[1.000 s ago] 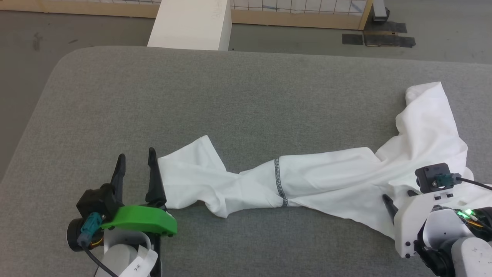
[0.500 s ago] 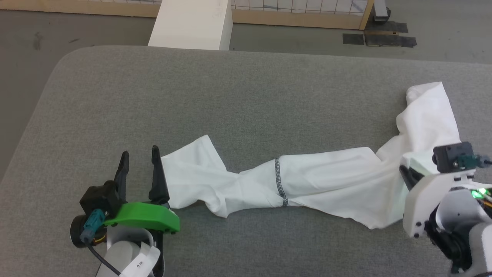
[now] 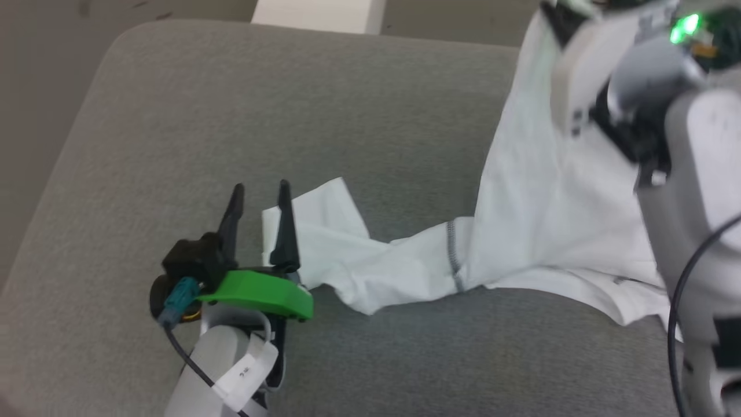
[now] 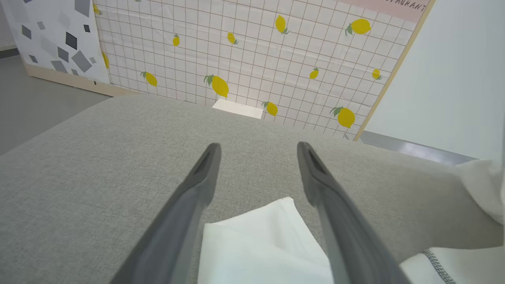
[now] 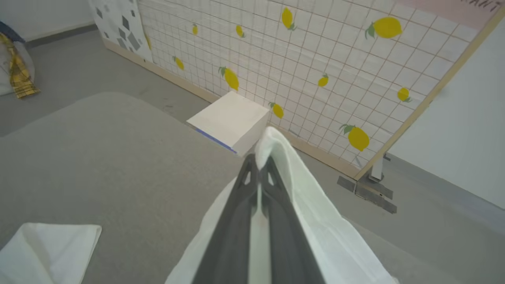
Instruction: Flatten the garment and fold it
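White garment (image 3: 550, 220) pinched in right jaws, closed tight | left jaws wide apart, garment's corner on the table below them

In the head view the right arm (image 3: 694, 145) is blurred and hides the garment's (image 3: 550, 220) right side; the picture's top edge cuts off the white box (image 3: 318, 7).

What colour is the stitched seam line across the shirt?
Dark grey stitching on the white garment, clearest in the head view.
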